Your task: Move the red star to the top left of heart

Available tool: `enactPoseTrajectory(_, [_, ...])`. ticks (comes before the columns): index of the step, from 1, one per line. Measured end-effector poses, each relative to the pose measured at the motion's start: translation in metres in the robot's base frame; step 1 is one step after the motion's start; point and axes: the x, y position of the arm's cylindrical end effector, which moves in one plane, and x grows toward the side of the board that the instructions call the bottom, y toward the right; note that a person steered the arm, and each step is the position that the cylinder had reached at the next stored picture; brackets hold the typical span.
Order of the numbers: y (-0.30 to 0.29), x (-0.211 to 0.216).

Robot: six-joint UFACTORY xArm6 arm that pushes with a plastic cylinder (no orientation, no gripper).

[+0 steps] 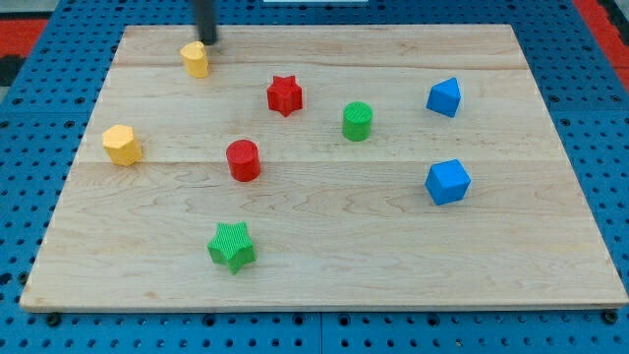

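Note:
The red star (284, 94) lies in the upper middle of the wooden board (324, 275). A yellow block that looks like a heart (196, 59) lies near the board's top left, to the upper left of the star. My tip (208, 42) is at the heart's upper right edge, touching or almost touching it, and well to the upper left of the red star. The rod rises out of the view's top.
A second yellow block, roughly hexagonal (122, 145), lies at the left. A red cylinder (243, 159) is below the star and a green cylinder (357, 121) to its right. A green star (232, 246) is lower down. Two blue blocks (444, 96) (448, 182) are at the right.

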Motion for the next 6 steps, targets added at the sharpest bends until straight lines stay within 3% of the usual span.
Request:
enactPoseTrajectory(1, [-0.050,0.006])
enactPoseTrajectory(3, [0.076,0.050])
enactPoseTrajectory(4, [0.041,0.047])
enactPoseTrajectory(5, [-0.015,0.076])
enactPoseTrajectory(6, [-0.003,0.100])
